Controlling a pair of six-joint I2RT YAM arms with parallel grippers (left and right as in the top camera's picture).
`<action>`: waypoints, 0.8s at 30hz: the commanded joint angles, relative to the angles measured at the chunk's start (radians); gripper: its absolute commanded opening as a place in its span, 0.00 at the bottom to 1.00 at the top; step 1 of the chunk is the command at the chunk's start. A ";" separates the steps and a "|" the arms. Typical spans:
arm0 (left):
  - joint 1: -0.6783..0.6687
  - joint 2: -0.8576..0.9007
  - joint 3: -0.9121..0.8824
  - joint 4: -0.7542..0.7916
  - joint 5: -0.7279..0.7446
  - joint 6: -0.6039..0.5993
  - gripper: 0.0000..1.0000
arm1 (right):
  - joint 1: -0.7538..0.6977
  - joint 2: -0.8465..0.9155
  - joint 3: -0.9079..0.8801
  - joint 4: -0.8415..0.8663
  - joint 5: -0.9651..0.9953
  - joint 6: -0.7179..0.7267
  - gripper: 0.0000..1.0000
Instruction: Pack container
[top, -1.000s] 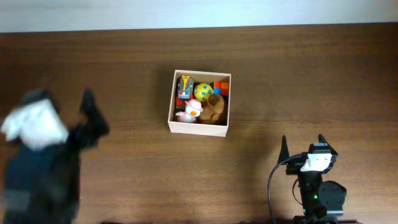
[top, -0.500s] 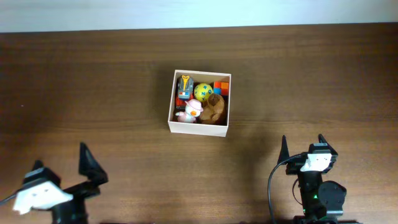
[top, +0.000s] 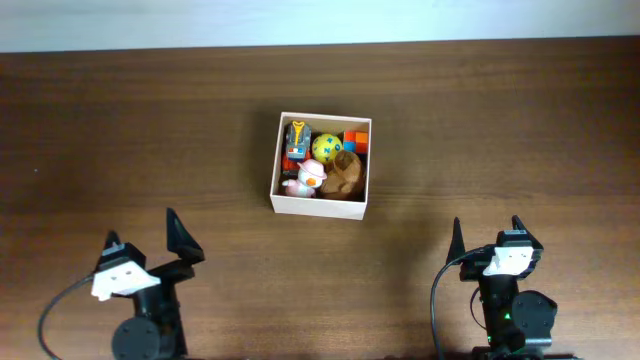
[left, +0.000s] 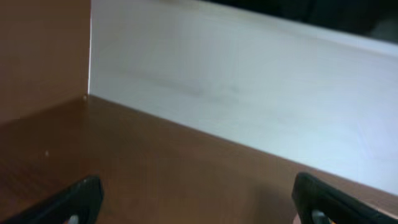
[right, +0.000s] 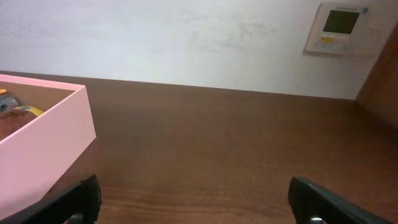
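The container (top: 318, 206), a square white-walled box, stands at the table's middle with several small toys inside: a yellow ball (top: 326, 148), a brown plush (top: 345, 175) and a white and pink figure (top: 308, 178). My left gripper (top: 140, 230) is near the front left edge, open and empty, well apart from the box. In the left wrist view its fingers (left: 74, 202) frame bare table. My right gripper (top: 486, 225) is at the front right, open with nothing between its fingers. The right wrist view shows the container's wall (right: 43, 143) at the far left, ahead of the gripper (right: 198, 202).
Dark wood table (top: 500, 120) runs to a pale wall (right: 186, 37) at the back. A small wall panel (right: 339, 28) hangs at the upper right of the right wrist view. A brown side panel (left: 43, 56) stands at the left in the left wrist view.
My left arm has swung from the far left edge in towards the front left and is still moving, open. The right arm and the container have not moved.
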 joint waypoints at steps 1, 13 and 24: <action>0.011 -0.069 -0.059 0.018 0.017 0.002 0.99 | -0.008 -0.011 -0.009 0.000 -0.013 -0.007 0.99; 0.124 -0.086 -0.085 -0.008 0.117 0.010 0.99 | -0.008 -0.011 -0.009 0.000 -0.013 -0.007 0.99; 0.124 -0.086 -0.089 -0.047 0.214 0.246 0.99 | -0.008 -0.011 -0.009 0.000 -0.013 -0.007 0.99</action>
